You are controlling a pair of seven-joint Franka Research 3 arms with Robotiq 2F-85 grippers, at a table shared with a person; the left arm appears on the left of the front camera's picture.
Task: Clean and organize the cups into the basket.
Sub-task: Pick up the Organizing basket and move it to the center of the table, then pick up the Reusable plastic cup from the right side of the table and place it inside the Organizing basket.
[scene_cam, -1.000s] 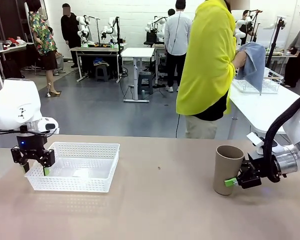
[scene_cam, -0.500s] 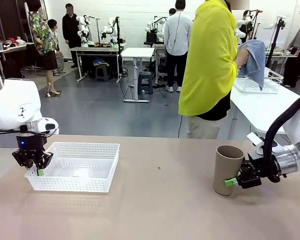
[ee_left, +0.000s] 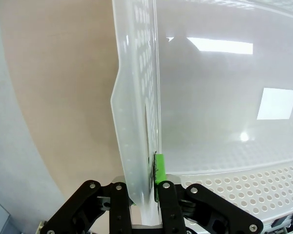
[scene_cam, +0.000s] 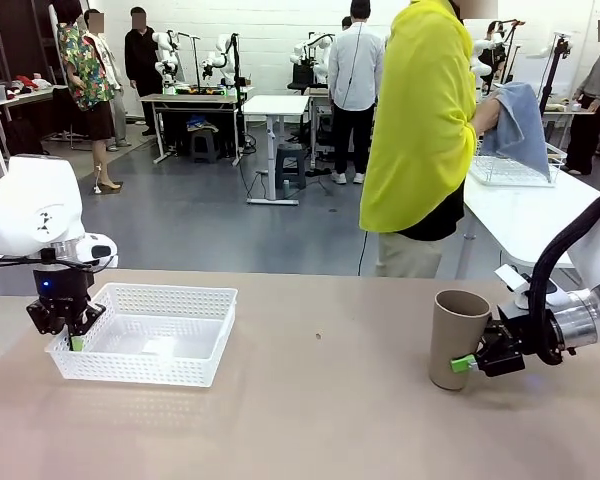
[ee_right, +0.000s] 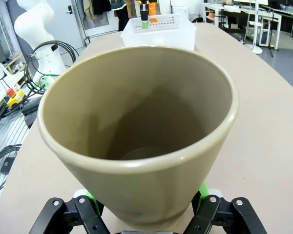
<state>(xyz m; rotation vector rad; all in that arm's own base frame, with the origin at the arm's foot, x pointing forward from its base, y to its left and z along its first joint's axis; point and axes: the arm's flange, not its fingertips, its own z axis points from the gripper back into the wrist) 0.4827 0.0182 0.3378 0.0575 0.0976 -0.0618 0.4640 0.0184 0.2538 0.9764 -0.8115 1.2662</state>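
Observation:
A tan cup (scene_cam: pixel 458 340) stands upright on the table at the right. My right gripper (scene_cam: pixel 467 362) straddles its lower part, one green pad on each side. The right wrist view looks into the cup's open mouth (ee_right: pixel 136 122), with my right gripper (ee_right: pixel 146 197) around its base; whether the pads press on it I cannot tell. At the left lies the white mesh basket (scene_cam: pixel 140 372), with nothing in it. My left gripper (scene_cam: pixel 72 338) is shut on its left wall. In the left wrist view that wall (ee_left: pixel 136 97) is pinched between the fingers of the left gripper (ee_left: pixel 146 181).
A person in a yellow top (scene_cam: pixel 420 130) stands beyond the table's far edge, turned to a white side table, holding a blue cloth (scene_cam: pixel 520 125) over a white wire rack (scene_cam: pixel 510 172). Bare tabletop (scene_cam: pixel 320 400) lies between basket and cup.
My left gripper, open astride the basket's left wall a second ago, has shut on it, and the basket has shifted slightly left. The cup and right arm have barely moved.

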